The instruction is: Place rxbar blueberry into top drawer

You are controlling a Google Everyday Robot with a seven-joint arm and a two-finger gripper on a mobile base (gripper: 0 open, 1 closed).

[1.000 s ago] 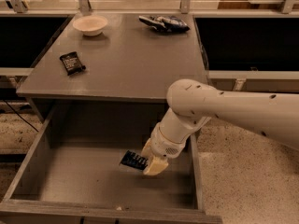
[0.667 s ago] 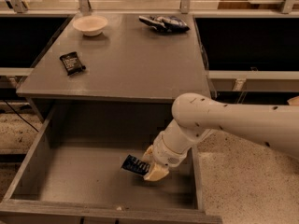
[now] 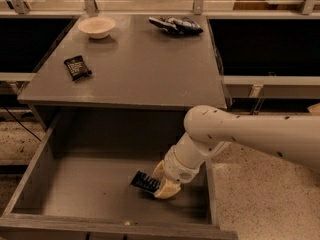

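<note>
The top drawer (image 3: 40, 176) stands pulled open below the grey table (image 3: 135, 69). My gripper (image 3: 161, 181) reaches down into the drawer near its right side, low over the bottom. It is shut on the rxbar blueberry (image 3: 145, 181), a dark navy bar with white print that sticks out to the left of the fingers. I cannot tell whether the bar touches the drawer bottom.
On the table top lie a black-wrapped bar (image 3: 77, 67) at the left, a white bowl (image 3: 96, 27) at the back left and a blue-and-white wrinkly bag (image 3: 175, 24) at the back. My white arm (image 3: 250, 134) crosses over the drawer's right wall.
My gripper has sunk lower into the drawer with the bar in it. The arm has dropped with it.
</note>
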